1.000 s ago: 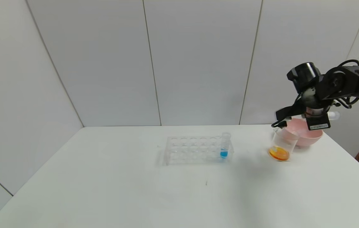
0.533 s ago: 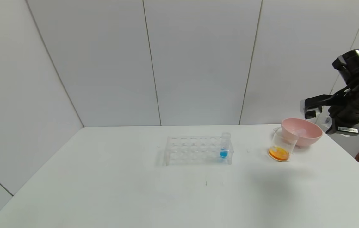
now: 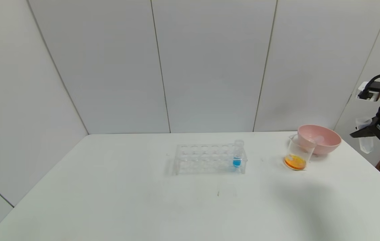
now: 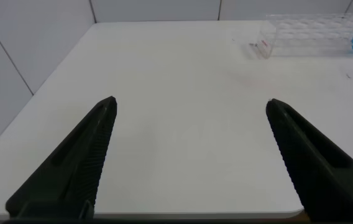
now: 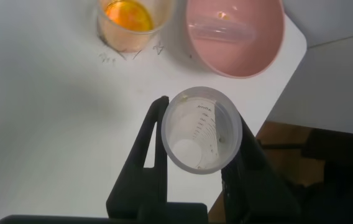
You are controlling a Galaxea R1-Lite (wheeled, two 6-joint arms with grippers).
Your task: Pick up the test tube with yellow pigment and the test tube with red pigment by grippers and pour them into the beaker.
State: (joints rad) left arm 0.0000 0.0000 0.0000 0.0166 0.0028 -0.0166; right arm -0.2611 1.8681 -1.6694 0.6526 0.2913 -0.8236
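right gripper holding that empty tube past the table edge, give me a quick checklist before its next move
1. Grip: the right gripper has its fingers closed on the clear tube: ok.
2. Tube emptied: no pigment shows inside it from the right wrist view: ok.
3. Beaker upright on the table with orange liquid at its bottom: ok.
4. Pink bowl ready to receive: another clear tube already lies in it, room left beside it: ok.
5. Gripper over the bowl: it hangs beyond the table's right edge, off to the side of the bowl: not ok.
6. Left gripper out of the way, open at the table's front edge, far from the rack: ok.
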